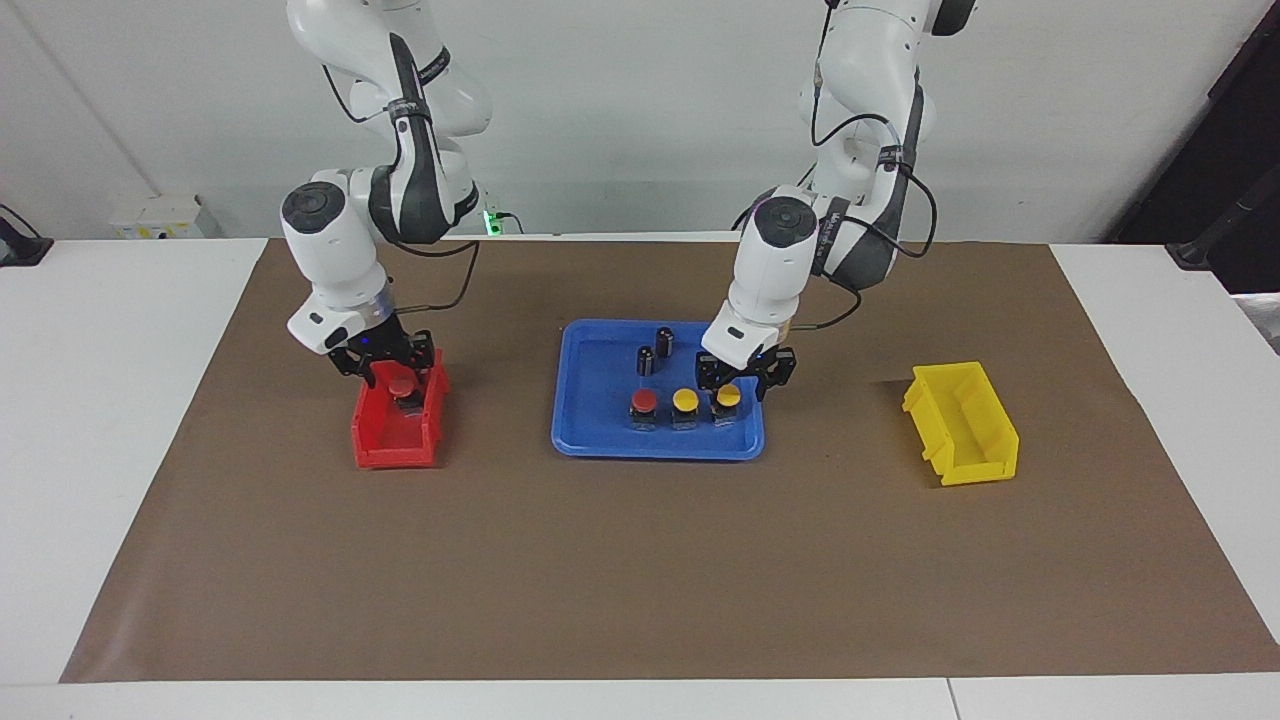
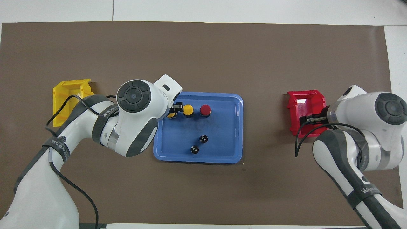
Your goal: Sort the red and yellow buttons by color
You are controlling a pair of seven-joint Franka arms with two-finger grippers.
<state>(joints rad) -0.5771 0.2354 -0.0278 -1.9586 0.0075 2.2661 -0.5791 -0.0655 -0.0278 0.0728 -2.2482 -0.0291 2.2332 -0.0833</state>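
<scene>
At ten o'clock on the blue plastic tray (image 1: 600,448), my left gripper (image 1: 733,388) is down at the round yellow-capped button (image 1: 728,394); centre, then squeeze! Right gripper (image 1: 385,372) hangs over the red plastic bin (image 1: 385,450). Jaws, both: mostly open.

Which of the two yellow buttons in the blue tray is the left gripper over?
The end yellow button, nearest the yellow bin. The left gripper is right over it; the middle yellow button, beside the red button, is uncovered.
</scene>
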